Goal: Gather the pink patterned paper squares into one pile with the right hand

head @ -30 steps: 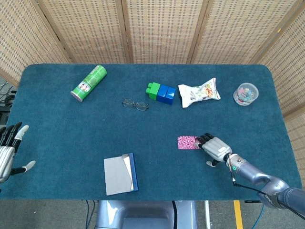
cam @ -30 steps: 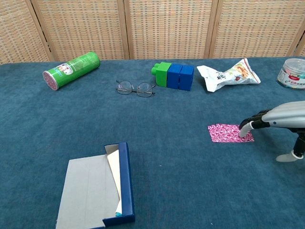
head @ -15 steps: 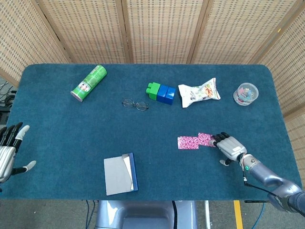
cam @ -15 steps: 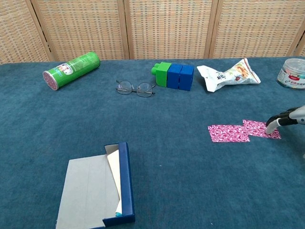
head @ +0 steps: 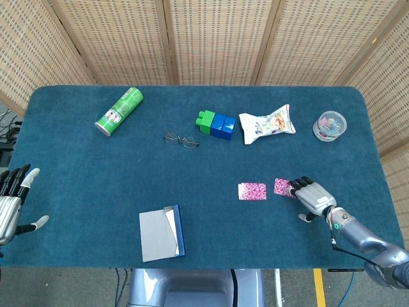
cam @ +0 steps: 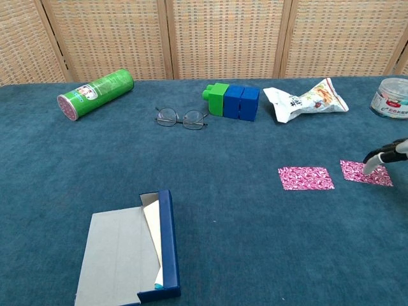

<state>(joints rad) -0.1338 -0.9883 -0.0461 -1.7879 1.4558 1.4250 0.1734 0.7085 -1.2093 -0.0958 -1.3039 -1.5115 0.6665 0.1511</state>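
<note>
Two pink patterned paper squares lie flat on the table (head: 77, 160), lower right of the head view: the left piece (head: 252, 191) and the right piece (head: 284, 187), near each other but with a strip of blue cloth showing between them. They are not piled; I judge the gathering step undone.

My right robot hand (head: 311, 194) lies palm-down with its fingertips (cam: 371, 167) pressing the right edge of the right piece. It pinches nothing; the fingers are laid forward side by side, thumb off to the side. I read this as a flat press for sliding paper over the cloth, since thin paper on carpet gives no edge to grasp.

Left piece reads as a rectangle, long axis left-right across the frame. Right piece is slightly skewed, its long axis running left-right too.

Left robot hand (head: 11, 198) sits at the lower left edge, fingers spread, holding nothing.
</note>
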